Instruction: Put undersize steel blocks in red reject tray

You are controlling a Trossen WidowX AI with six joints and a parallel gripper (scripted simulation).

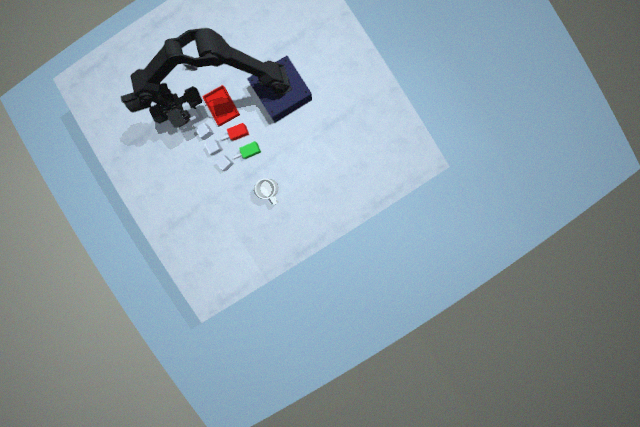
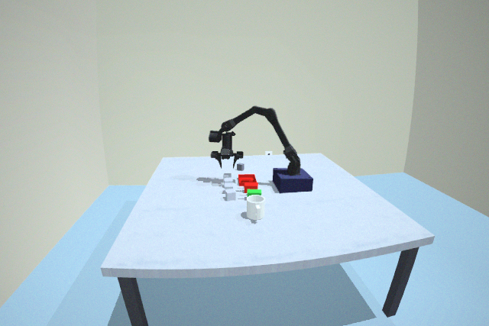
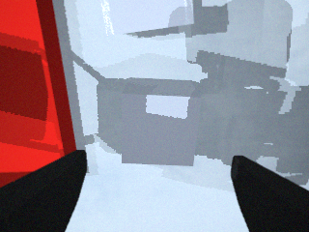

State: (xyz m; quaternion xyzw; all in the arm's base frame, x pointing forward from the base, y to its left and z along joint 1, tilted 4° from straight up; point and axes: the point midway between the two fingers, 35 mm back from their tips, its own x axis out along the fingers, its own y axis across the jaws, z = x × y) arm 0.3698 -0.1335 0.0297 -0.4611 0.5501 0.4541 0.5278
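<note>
Open hand hung over bench

The black hand (image 1: 175, 106) (image 2: 227, 167) (image 3: 158, 161) hung above the white bench (image 1: 330, 195) (image 2: 308, 224) (image 3: 145, 208), fingers apart, gripping nothing. In the top view, the green block-handled gauge (image 1: 250, 149) (image 2: 254, 192) lay left of centre, below the red rectangular tray (image 1: 220, 104) (image 2: 247, 179) (image 3: 19, 87), near three pale steel blocks (image 1: 212, 147) (image 2: 230, 195).

Pale greenish-cream walls (image 2: 257, 58), plain, enclosing the room; the side stretches standing greyer. Floor (image 1: 465, 102) (image 2: 450, 204), light blue, running beneath one table (image 1: 320, 215) (image 2: 296, 231) (image 3: 145, 208): top whitish, faintly mottled; dark legs (image 2: 400, 282) supporting it, a broad shadow falling underneath.
</note>
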